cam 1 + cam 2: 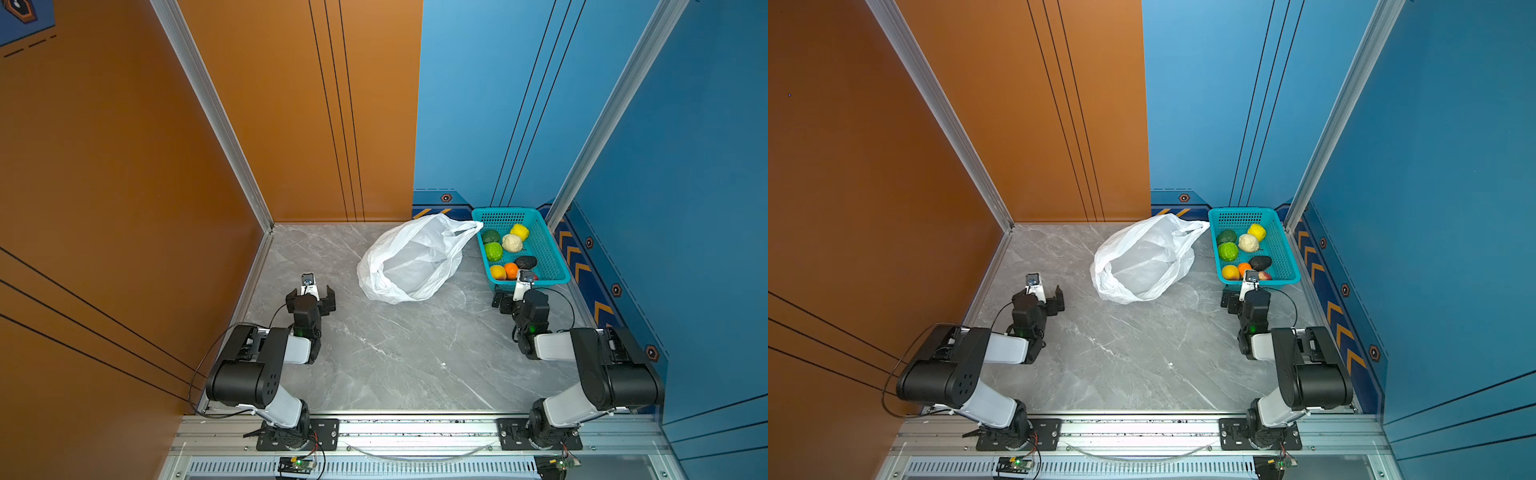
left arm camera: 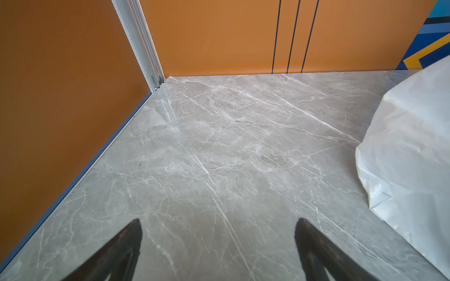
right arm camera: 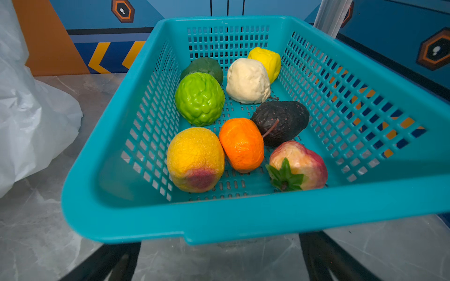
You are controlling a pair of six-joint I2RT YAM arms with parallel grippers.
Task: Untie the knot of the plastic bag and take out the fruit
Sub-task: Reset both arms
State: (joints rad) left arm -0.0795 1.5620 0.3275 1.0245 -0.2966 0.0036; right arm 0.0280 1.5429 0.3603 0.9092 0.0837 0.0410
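Evidently, in both top views the thin, crinkly white plastic bag point(image 1: 411, 257) lay slack and open-mouthed, no knot showing, beside the teal perforated plastic basket point(image 1: 555, 249). In the left wrist view the left gripper point(image 2: 218, 220) was spread wide and empty over the grey marble tabletop point(image 2: 219, 146). In the right wrist view the right gripper point(image 3: 219, 245) gaped empty before the eight small fruit point(image 3: 241, 143) gathered in the basket, so unloading looked finished.

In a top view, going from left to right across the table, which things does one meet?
The left end effector → plastic bag → teal basket.
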